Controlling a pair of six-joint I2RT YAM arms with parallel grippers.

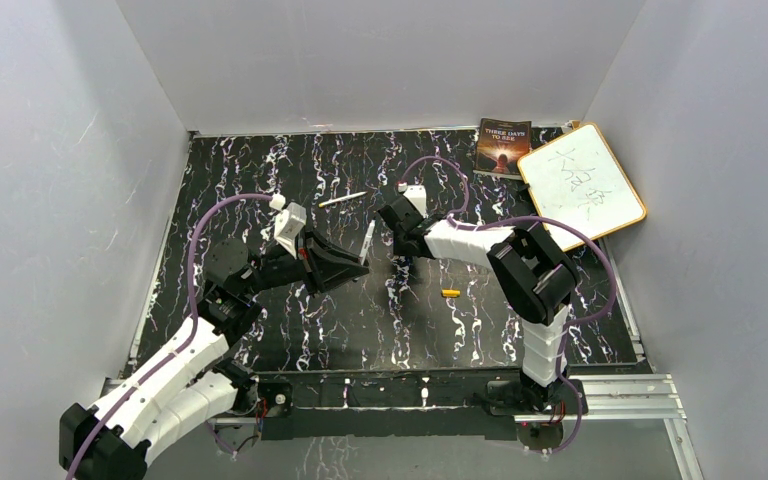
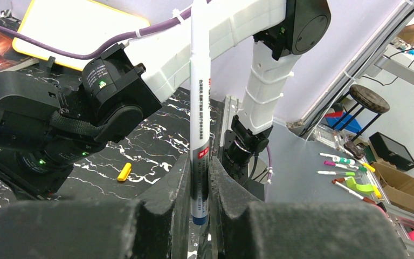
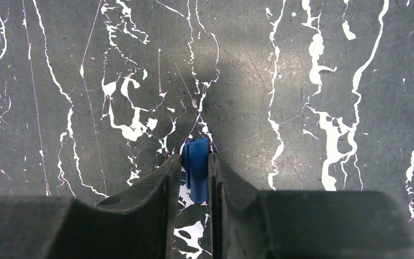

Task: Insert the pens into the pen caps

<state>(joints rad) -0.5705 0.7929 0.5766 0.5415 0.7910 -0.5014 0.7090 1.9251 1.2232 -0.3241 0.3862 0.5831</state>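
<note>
My left gripper (image 1: 358, 262) is shut on the blue-ended white pen (image 2: 200, 108), which stands upright between the pads with its blue end low; it also shows in the top view (image 1: 368, 242). My right gripper (image 1: 398, 215) is part open around the blue cap (image 3: 197, 168), just above the black marbled table (image 3: 312, 81). The two grippers sit close together at mid table. The orange-yellow cap (image 1: 450, 293) lies on the table, also in the left wrist view (image 2: 124, 172). A white pen (image 1: 342, 199) with an orange-yellow end lies behind them. Green pens and caps show off the table in the left wrist view.
A small book (image 1: 503, 146) and a yellow-framed whiteboard (image 1: 582, 191) lie at the back right corner. Grey walls enclose the table on three sides. The right arm's elbow (image 1: 532, 272) sits right of the orange-yellow cap.
</note>
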